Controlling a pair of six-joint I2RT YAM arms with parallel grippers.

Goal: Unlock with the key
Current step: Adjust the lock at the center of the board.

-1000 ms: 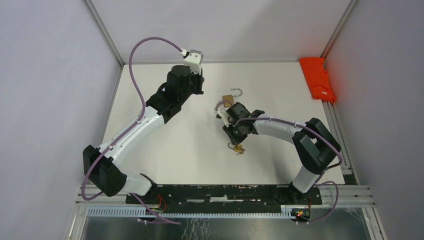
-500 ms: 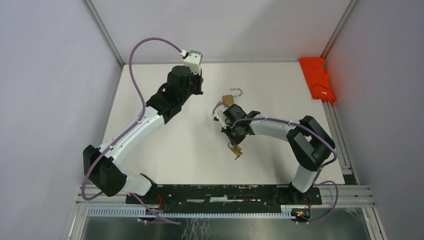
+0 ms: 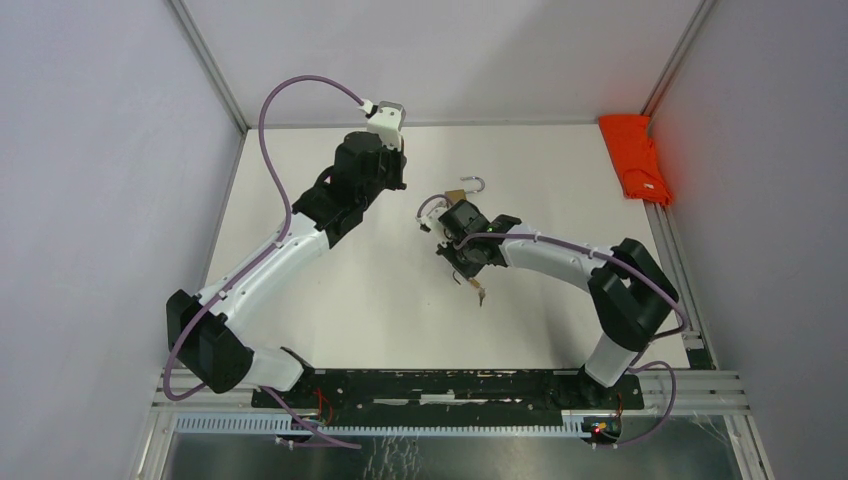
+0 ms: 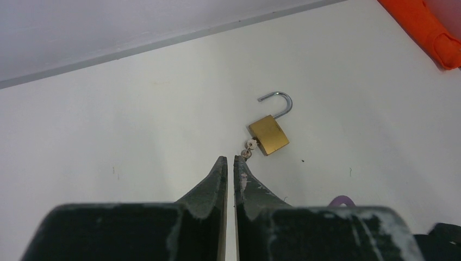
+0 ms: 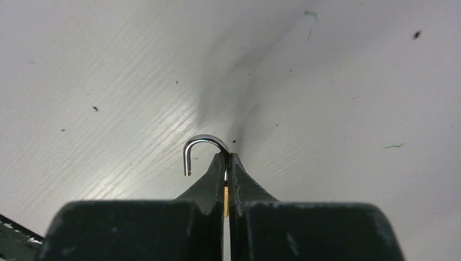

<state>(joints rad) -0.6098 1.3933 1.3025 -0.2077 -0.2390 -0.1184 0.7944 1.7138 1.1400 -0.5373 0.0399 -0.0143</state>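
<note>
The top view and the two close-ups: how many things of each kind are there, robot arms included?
Padlocks: 2, the table padlock and the held padlock in the right pincer
Keys: 1, the key at the table padlock's corner
Cloths: 1, the orange cloth
Robot arms: 2, left arm and right arm
Total: 6

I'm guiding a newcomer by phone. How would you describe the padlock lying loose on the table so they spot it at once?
Start at the white table and look to its far half, about midway across. There lies the padlock, a small brass block with its silver hoop swung open. Unlike the second padlock pinched in the right hand, it lies loose and untouched.
</note>
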